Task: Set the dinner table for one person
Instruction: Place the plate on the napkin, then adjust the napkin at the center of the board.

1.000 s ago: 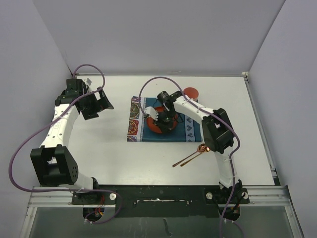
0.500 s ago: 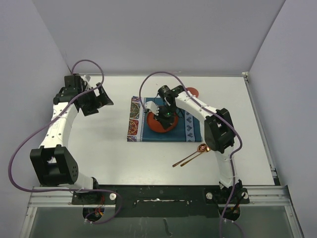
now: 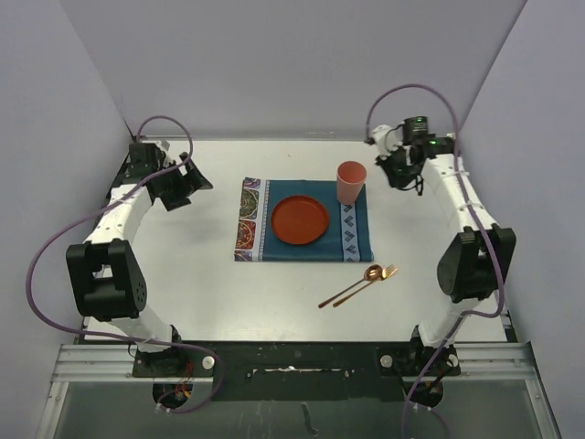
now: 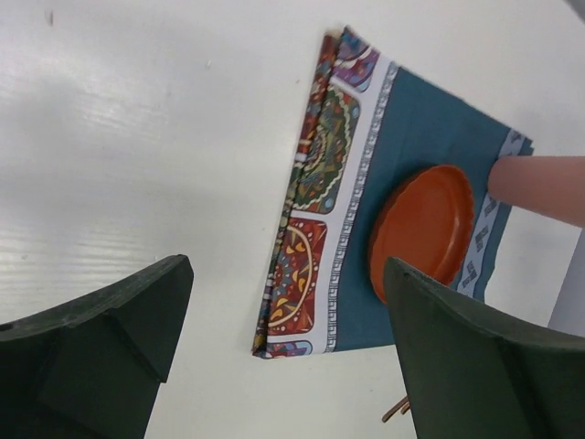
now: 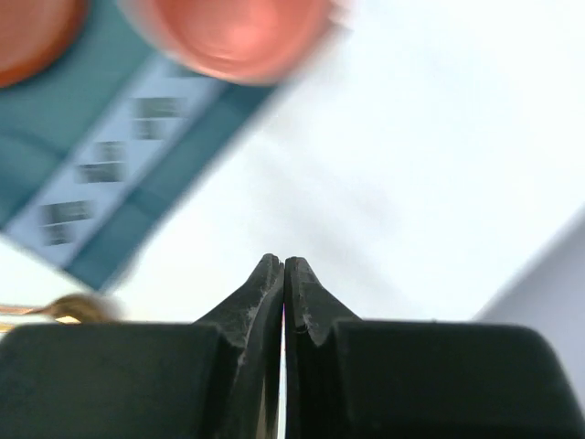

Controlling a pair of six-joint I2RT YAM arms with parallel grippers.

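Right end effector [image 5: 283, 262] now off plate [image 3: 300, 220]; cup [image 5: 228, 27] blurred

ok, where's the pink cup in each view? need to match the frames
Top external: pink cup stands right of centre, on the mat's far right corner.
Left wrist: cup at the right edge, past the red plate, partly cut off.
Right wrist: cup at top centre, blurred.
Shared landmark: the teal placemat, its patterned end strip under the cup.

Plain pale-lilac walls [image 3: 274, 64] back, L & R; alu rail [image 3: 91, 368] near edge; even light.
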